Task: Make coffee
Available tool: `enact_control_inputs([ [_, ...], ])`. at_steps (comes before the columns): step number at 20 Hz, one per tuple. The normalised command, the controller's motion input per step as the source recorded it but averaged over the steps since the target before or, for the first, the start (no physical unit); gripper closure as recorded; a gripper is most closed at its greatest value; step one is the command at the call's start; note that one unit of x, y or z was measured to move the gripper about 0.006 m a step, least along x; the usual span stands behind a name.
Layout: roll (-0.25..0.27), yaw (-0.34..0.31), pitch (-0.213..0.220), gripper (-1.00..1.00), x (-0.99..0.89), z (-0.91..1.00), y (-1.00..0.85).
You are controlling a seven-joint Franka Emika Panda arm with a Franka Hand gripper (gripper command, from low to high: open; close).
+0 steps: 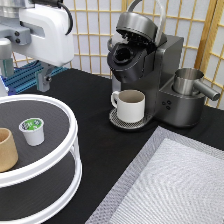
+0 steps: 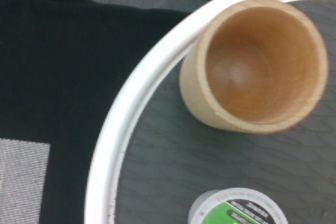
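A black cloth covers the table [image 1: 90, 105], with a grey woven mat [image 1: 175, 185] at the exterior view's bottom right and pale paper-screen panels [image 1: 95, 30] behind. The small white plastic coffee pod with its green-and-white foil top [image 1: 32, 131] [image 2: 238, 207] stands upright on the upper shelf of a round white two-tier turntable [image 1: 70, 150] [image 2: 124, 130], near a tan handleless cup [image 1: 6, 149] [image 2: 251, 65]. The white robot gripper [image 1: 45, 80] hangs above the turntable's far edge — whether its fingers are spread or closed, I cannot tell. A cream-white handled mug [image 1: 130, 105] sits under the dark grey coffee machine [image 1: 150, 65], whose lid is raised.

one coffee pod [image 1: 32, 130], one tan cup [image 1: 7, 150], one mug [image 1: 129, 105], one coffee machine [image 1: 150, 70], one two-tier tray [image 1: 65, 112]
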Motion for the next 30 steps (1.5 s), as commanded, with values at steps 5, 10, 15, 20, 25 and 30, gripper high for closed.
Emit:
enact_control_inputs([
  [5, -0.013, 0.099, -0.27, -1.0, -0.36, -0.3, -0.13],
  [10, 0.006, 0.09, -0.206, -1.0, -0.56, -0.49, -0.07],
  [15, 0.007, 0.086, -0.133, -1.0, -0.4, -0.33, 0.02],
  [20, 0.044, 0.025, -0.055, -1.0, 0.05, -0.05, 0.0],
  [25, 0.072, 0.0, -0.019, -1.0, 0.1, -0.22, -0.08],
  [30, 0.066, 0.0, 0.0, -1.0, -0.08, -0.31, -0.09],
])
